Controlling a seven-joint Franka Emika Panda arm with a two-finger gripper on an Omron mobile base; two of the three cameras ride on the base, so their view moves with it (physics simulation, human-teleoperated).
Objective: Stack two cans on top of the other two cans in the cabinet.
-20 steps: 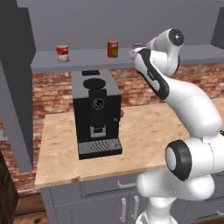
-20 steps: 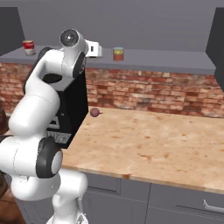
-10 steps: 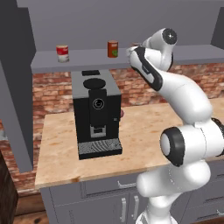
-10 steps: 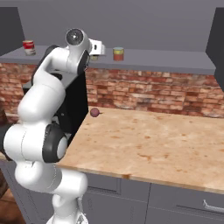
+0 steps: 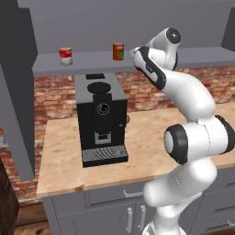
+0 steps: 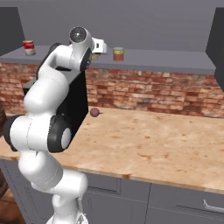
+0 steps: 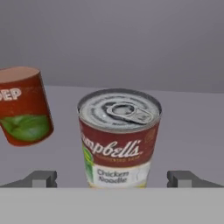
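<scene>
Gripper (image 7: 112, 179) open, tips either side of a soup can (image 7: 119, 138) on cabinet shelf (image 7: 188, 131). Orange-red can (image 7: 24, 105) at 9 o'clock, close by. Risk: left finger clips it w/ any sideways drift, toppling it.

Kitchen, rendered. Marble-look counter (image 5: 69, 160), brick backsplash (image 6: 153, 94), black coffee machine (image 5: 102, 120), grey drawer fronts (image 6: 175, 203), tinned food on wall cabinet (image 5: 92, 62) shelf.

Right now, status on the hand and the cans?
Hand open, fingertips either side of the chicken noodle can, not closed on it. Orange-red can beside it on the cabinet shelf. Nothing between hand and can.
</scene>
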